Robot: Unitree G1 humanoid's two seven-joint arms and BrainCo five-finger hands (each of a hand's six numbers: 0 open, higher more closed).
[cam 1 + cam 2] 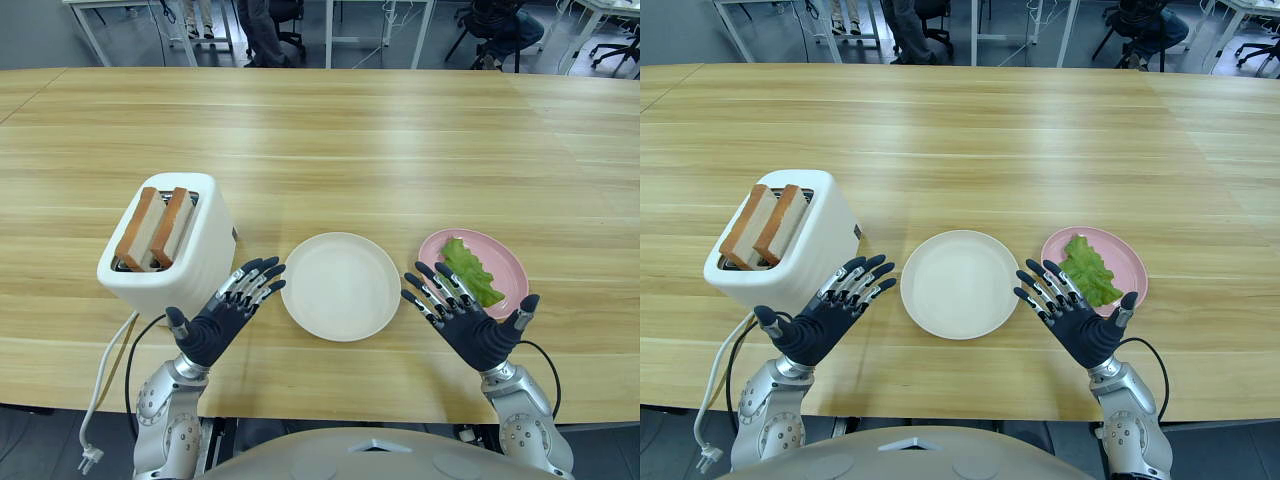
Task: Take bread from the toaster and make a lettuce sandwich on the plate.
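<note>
step: fetch bread | two brown-crusted bread slices (156, 228) upright in white boxy toaster (190, 262), long axis running away from robot | left hand (224, 316) just beside toaster, bread forward-left of it; right hand (462, 318) well apart | both hands splayed, empty | round cream plate (340, 286) between them

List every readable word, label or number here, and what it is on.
None readable. The white two-slot toaster, round cream plate, round pink plate and wooden table show no print; a small dark mark on the toaster's side is too small to tell.
</note>
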